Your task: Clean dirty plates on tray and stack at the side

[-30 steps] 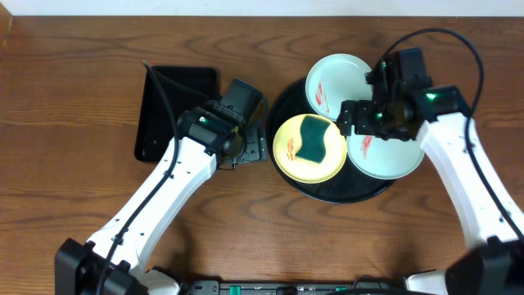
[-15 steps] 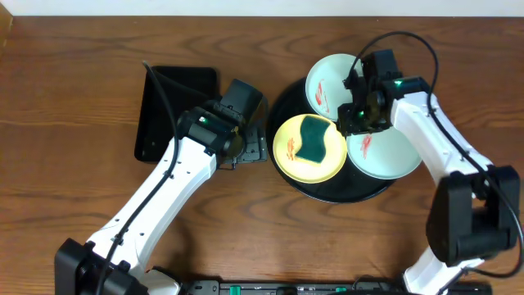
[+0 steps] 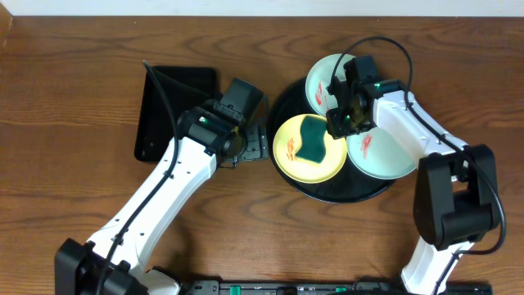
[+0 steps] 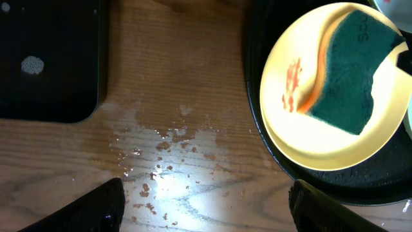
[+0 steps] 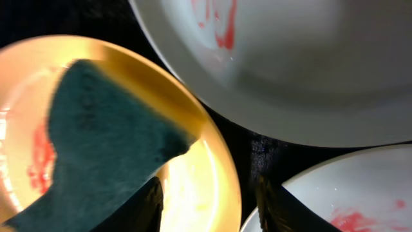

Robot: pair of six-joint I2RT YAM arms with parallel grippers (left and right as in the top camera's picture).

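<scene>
Three plates sit on the round black tray point(image 3: 344, 190). The yellow plate point(image 3: 291, 156) carries a green sponge point(image 3: 312, 139) and a red smear. One mint plate point(image 3: 334, 80) lies at the back and the other point(image 3: 385, 154) at the right, both smeared red. My right gripper point(image 3: 335, 123) hovers low over the yellow plate's right edge. Its jaws stand partly apart in the right wrist view point(image 5: 209, 206), straddling the yellow rim point(image 5: 199, 174) beside the sponge point(image 5: 103, 142), clamping nothing. My left gripper point(image 4: 206, 206) is wide open over bare wood left of the tray.
A rectangular black tray point(image 3: 176, 111) lies at the left, close behind my left arm. A wet patch with crumbs point(image 4: 161, 161) marks the wood between the two trays. The right arm's cable loops above the back mint plate.
My right gripper has moved left from over the right mint plate to the yellow plate's right edge, and its jaws have narrowed. The left arm has not moved.
</scene>
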